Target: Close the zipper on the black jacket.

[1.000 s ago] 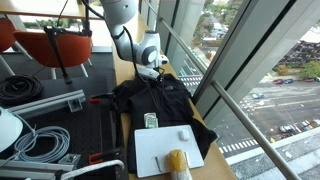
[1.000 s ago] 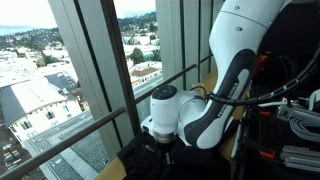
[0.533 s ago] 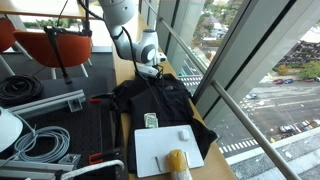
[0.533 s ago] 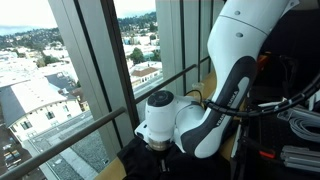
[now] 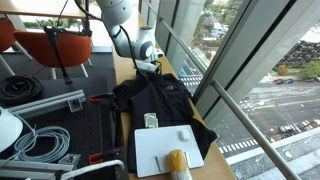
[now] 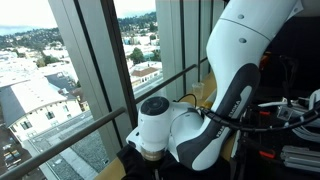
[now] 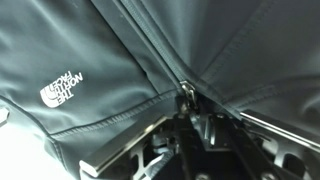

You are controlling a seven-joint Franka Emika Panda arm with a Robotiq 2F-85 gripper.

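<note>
The black jacket point(image 5: 160, 100) lies rumpled on the wooden table, its far end toward the robot. My gripper point(image 5: 150, 68) is down on that far end. In the wrist view the jacket point(image 7: 90, 50) fills the frame, with a white logo point(image 7: 62, 90) and the zipper line running down to the metal zipper pull point(image 7: 185, 95). My gripper's dark fingers point(image 7: 188, 118) are closed together on the pull. In an exterior view only the white wrist point(image 6: 160, 125) shows above the jacket point(image 6: 135, 170); the fingers are hidden.
A white board point(image 5: 165, 148) with a yellow object point(image 5: 178, 162) lies on the jacket's near end, beside a small green-white item point(image 5: 151, 120). Coiled black cables point(image 5: 20, 88) and white cables point(image 5: 40, 140) lie to one side. Window glass point(image 5: 230, 60) borders the table.
My gripper has moved along the zipper line toward the jacket's far end, holding the pull. In the close exterior view the wrist has shifted left and lower.
</note>
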